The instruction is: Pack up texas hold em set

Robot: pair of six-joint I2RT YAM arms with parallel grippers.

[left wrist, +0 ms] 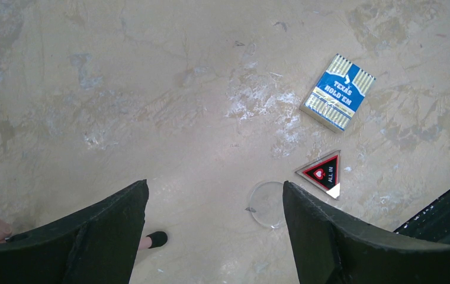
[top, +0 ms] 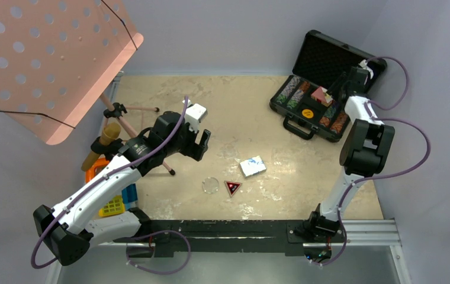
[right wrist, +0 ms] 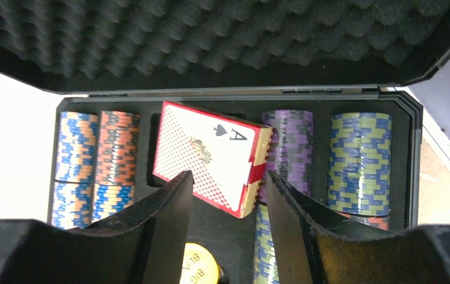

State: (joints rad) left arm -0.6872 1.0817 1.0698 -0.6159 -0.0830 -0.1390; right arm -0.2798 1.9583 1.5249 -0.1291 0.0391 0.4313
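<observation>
The black case (top: pixel 298 125) stands open at the back right, chip rows (right wrist: pixel 359 160) in its foam tray. A red card deck (right wrist: pixel 208 154) lies tilted in the tray, one corner up against the purple chips. My right gripper (right wrist: pixel 230 177) hovers open just above it, holding nothing, with a yellow-orange button (right wrist: pixel 202 266) below the fingers. On the table lie the blue deck (left wrist: pixel 337 92), the dark triangular marker (left wrist: pixel 323 173) and the clear button (left wrist: pixel 265 204). My left gripper (left wrist: pixel 215 192) hangs open above the table, its right finger beside the clear button.
A pink perforated music stand (top: pixel 51 59) leans over the back left, its tripod legs (top: pixel 145 148) reaching under the left arm. Yellow and blue crates (top: pixel 113 204) sit at the left edge. A black rail (top: pixel 222 228) runs along the near edge.
</observation>
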